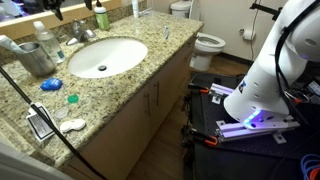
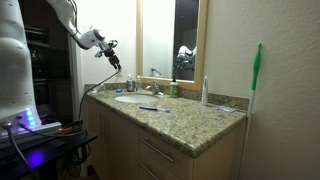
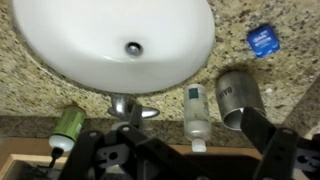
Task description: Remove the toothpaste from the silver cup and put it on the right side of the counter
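1. One slim whitish toothpaste tube (image 1: 15, 44), apparently leaning out of the plain dull grey metal cup (image 1: 37, 58). Placed beside the white oval sink (image 1: 100, 57), on the speckled beige-brown granite counter (image 1: 150, 62), close to the wall.
2. Probably light, soft in the body and smooth. Likely to bend or slip under a hard squeeze, and stiffer near the cap end.
3. Best to pinch the free part above the rim, across the flat width. Then lift along the cup's axis, so as not to tip the cup.
4. Black pincer (image 3: 185, 152) spread wide, with nothing between the fingers.
5. Only in the wrist view: the cup's dark mouth from above (image 3: 240, 95), with no telling the tube apart there. Beside it, a clear plastic bottle with a white cap (image 3: 196, 110), the metal faucet (image 3: 130, 105) and a small green bottle (image 3: 68, 125).
6. Only in an exterior view: the pincer high over the counter, left of the sink (image 2: 115, 55), well apart from the cup.
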Robot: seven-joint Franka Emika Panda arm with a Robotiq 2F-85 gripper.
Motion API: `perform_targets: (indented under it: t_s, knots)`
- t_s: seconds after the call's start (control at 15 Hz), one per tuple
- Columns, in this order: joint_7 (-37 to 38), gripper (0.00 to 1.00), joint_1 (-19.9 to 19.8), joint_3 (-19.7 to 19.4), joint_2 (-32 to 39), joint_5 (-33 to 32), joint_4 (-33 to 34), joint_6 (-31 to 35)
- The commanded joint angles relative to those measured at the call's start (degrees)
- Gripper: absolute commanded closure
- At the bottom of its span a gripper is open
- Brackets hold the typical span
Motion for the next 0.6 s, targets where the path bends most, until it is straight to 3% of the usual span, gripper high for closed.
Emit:
perform_targets:
  t_s: [0.0, 0.2, 0.33, 0.4, 0.53]
  knots:
    - [2.9, 0.00, 8.4, -5.3, 8.3, 5.3, 14.1, -15.4]
    - [2.1, 0.00, 14.5, -9.2, 13.2, 16.4, 25.1, -24.7]
    - [9.1, 0.00, 18.3, -12.1, 18.1, 18.0, 32.4, -25.0]
    - [5.0, 0.00, 18.9, -13.3, 12.1, 16.9, 24.4, -22.6]
    - [7.8, 0.00, 20.7, -14.5, 15.5, 17.6, 29.2, -23.2]
